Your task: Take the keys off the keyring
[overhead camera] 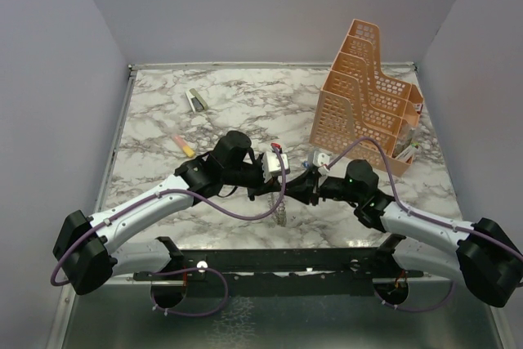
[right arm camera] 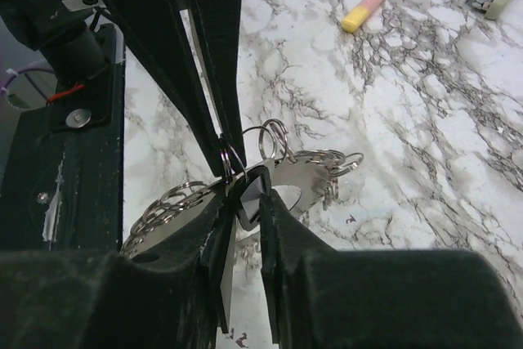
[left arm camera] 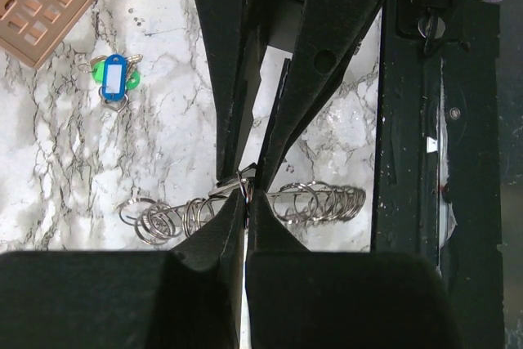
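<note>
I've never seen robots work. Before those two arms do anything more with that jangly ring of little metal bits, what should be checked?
1. Left gripper shut on the large thin dark-grey metal keyring: ok.
2. Right gripper shut on one of the small silvery-grey metal keys: not yet.
3. That key slid off the keyring: cannot tell, the loops overlap.
4. Bunch lifted off the white marbled table: cannot tell.
5. Small blue plastic tag and orange perforated plastic organiser apart from both grippers: ok.
</note>
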Controlling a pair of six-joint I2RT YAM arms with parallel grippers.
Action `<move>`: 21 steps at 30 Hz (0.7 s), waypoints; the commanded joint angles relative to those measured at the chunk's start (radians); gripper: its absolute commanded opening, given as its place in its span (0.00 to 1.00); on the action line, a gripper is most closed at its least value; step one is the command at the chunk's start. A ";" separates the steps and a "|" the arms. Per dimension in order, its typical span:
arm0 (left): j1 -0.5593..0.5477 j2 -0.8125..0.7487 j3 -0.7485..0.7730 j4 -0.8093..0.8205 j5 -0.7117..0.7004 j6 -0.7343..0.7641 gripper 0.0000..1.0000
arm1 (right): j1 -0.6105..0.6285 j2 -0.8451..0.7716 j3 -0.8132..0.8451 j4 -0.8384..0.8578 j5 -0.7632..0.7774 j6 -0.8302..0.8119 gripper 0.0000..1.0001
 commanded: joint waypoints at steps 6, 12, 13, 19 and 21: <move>-0.002 -0.004 -0.012 0.046 0.042 -0.012 0.00 | 0.003 -0.028 -0.022 0.055 0.048 0.007 0.08; -0.001 -0.003 -0.014 0.059 0.005 -0.033 0.00 | 0.003 -0.049 -0.021 0.039 0.042 0.004 0.03; -0.001 -0.003 -0.014 0.065 -0.007 -0.045 0.00 | 0.004 -0.047 -0.021 0.041 0.037 0.006 0.08; -0.001 0.026 -0.012 0.105 -0.041 -0.108 0.00 | 0.004 -0.029 -0.035 0.098 0.038 0.030 0.34; -0.001 0.037 -0.008 0.114 -0.045 -0.129 0.00 | 0.007 -0.026 -0.038 0.109 0.051 0.032 0.35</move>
